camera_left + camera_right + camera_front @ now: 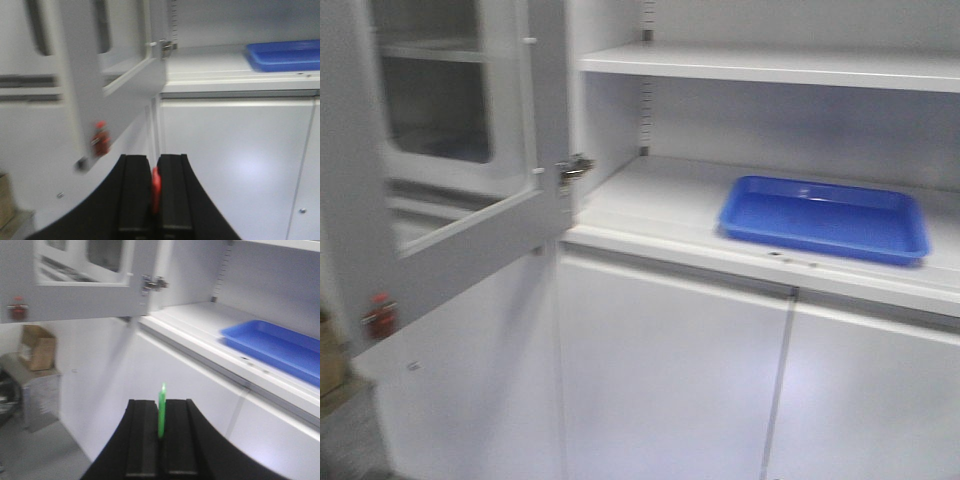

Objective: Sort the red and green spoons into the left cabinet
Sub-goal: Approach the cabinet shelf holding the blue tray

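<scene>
Since both look light, stiff and slick, handle grips suit — left fingers (135, 195) closed on the red spoon (156, 192), right fingers (145, 440) on the green spoon (161, 412).

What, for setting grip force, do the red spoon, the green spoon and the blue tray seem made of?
The slim red spoon looks like plastic: thin, evenly saturated colour, though blur hides its finish. The slim green spoon looks the same, its bright edge slightly translucent. The shallow blue tray is probably moulded plastic, glossy, with soft highlights and rounded corners.
</scene>
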